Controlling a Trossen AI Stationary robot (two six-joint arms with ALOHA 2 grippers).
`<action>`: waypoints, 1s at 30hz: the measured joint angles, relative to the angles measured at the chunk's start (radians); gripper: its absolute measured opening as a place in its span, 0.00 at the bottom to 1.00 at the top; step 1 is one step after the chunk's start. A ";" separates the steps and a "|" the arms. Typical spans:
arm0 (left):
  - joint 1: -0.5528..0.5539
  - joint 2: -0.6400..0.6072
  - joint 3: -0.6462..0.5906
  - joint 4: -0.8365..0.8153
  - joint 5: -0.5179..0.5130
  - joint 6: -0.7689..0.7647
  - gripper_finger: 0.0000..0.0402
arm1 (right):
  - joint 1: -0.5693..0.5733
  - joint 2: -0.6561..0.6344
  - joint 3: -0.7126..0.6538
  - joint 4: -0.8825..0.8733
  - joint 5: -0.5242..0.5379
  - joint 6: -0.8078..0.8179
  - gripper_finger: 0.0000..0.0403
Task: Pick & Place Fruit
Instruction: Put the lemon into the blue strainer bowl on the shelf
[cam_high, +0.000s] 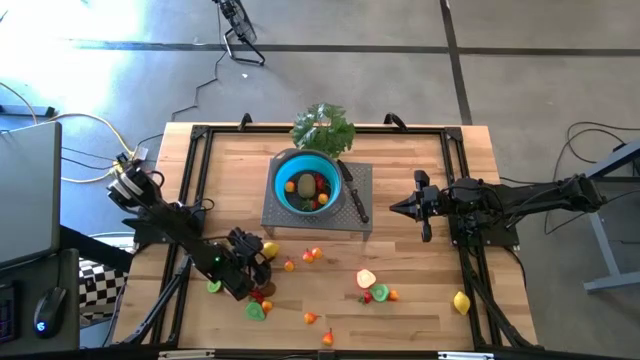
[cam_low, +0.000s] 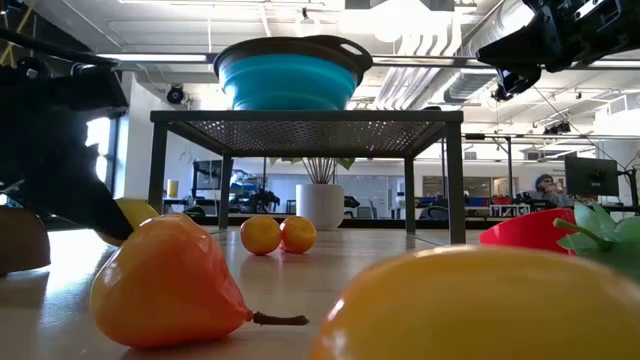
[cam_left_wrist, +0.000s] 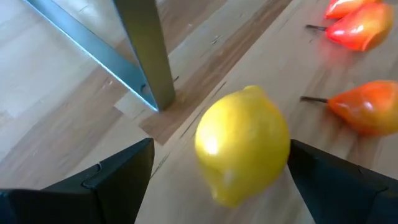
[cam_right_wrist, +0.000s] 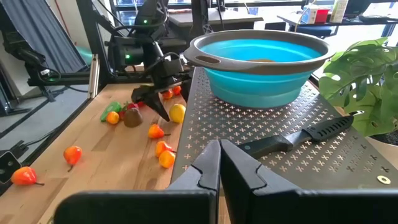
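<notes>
A yellow lemon (cam_left_wrist: 242, 144) lies on the wooden table near the near-left leg of the grey stand (cam_high: 320, 195). My left gripper (cam_left_wrist: 221, 152) is open and slants down at it, one finger on either side, and I see no touch. In the high view the gripper (cam_high: 260, 256) is just left of the lemon (cam_high: 270, 249). Small orange and red fruits (cam_high: 310, 256) lie scattered close by. The blue bowl (cam_high: 306, 183) stands on the stand with some fruit inside. My right gripper (cam_high: 395, 208) waits shut above the table, right of the stand.
A black-handled knife (cam_right_wrist: 298, 137) lies on the stand beside the bowl, and a leafy green bunch (cam_high: 323, 127) is behind it. The stand's leg (cam_left_wrist: 146, 56) is right beyond the lemon. More fruit lies near the front edge, with another lemon (cam_high: 461, 301) at the right.
</notes>
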 joint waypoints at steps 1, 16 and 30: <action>0.000 0.005 0.000 0.009 -0.012 -0.001 0.88 | 0.000 0.000 0.000 0.000 0.000 0.000 0.01; 0.000 0.011 -0.011 0.025 -0.038 -0.043 0.82 | 0.000 0.000 0.000 0.000 0.000 0.000 0.01; 0.000 0.011 -0.011 0.025 -0.008 -0.052 0.59 | 0.000 0.000 0.000 0.000 0.000 0.000 0.01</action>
